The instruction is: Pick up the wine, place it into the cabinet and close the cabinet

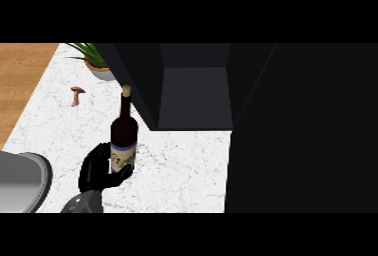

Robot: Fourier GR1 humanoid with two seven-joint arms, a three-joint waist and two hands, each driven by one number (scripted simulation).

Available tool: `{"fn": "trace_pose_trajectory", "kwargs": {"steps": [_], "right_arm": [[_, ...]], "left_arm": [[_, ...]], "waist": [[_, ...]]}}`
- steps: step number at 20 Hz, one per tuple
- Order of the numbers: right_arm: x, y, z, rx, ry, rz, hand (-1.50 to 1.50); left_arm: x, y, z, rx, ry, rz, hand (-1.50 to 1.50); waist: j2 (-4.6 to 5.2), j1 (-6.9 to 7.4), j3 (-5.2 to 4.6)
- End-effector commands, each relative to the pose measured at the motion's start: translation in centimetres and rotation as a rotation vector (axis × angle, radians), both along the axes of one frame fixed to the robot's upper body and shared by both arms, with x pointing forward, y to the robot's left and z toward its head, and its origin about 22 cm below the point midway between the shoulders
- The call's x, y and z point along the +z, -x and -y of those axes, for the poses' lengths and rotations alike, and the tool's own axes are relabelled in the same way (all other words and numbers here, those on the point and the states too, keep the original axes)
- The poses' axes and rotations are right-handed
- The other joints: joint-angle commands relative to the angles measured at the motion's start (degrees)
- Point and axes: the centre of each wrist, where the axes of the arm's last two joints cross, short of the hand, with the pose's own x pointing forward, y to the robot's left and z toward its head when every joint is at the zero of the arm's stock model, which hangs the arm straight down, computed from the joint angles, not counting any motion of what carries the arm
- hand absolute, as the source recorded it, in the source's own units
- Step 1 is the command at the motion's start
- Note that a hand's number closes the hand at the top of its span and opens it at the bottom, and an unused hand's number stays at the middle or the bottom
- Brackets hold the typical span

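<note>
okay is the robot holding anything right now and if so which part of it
Yes: the left hand is curled round the wine bottle, gripping its lower body at the label.

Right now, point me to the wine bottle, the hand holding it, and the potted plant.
wine bottle [124, 131]: head view, on the dark glass body above the label.
left hand [94, 167]: head view, on the back of the hand, fingers curled round the bottle.
potted plant [101, 71]: head view, on the pot.
</note>
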Motion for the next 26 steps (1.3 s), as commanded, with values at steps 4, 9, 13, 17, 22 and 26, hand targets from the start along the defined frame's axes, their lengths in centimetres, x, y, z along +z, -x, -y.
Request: {"fn": "trace_pose_trajectory", "kwargs": {"steps": [4, 9, 13, 17, 22, 26], "right_arm": [[-0.8, 0.2, 0.9, -0.011, 0.005, -0.007, -1.5], [-0.6, -0.1, 0.3, -0.013, -0.006, 0.001, -1.5], [-1.3, -0.3, 1.7, -0.027, -0.002, -0.005, -1.5], [-0.5, -0.5, 0.6, -0.028, -0.002, -0.004, -1.5], [-1.1, -0.1, 0.7, 0.001, 0.003, -0.016, -1.5], [-0.2, -1.5, 1.5, -0.014, -0.014, -0.013, -1.5]], "left_arm": [[-0.9, 1.3, 2.2, -0.026, -0.001, 0.005, 1.5], [-2.5, 8.8, -4.4, -0.138, 0.02, 0.0, 1.5], [-2.5, 9.2, -0.9, -0.111, 0.026, 0.062, 1.5], [-1.6, 9.2, -1.4, -0.186, 0.084, 0.12, 1.5], [2.7, 6.8, 0.8, -0.205, 0.07, 0.183, 1.5], [5.5, 6.0, 2.9, -0.199, 0.107, 0.191, 1.5]], "waist": [[-0.07, 0.14, 0.03], [-0.2, 0.7, 0.03], [-0.17, 0.6, 0.07], [-0.15, 0.58, 0.03], [-0.23, 0.65, 0.11], [-0.15, 0.76, 0.09]]}}
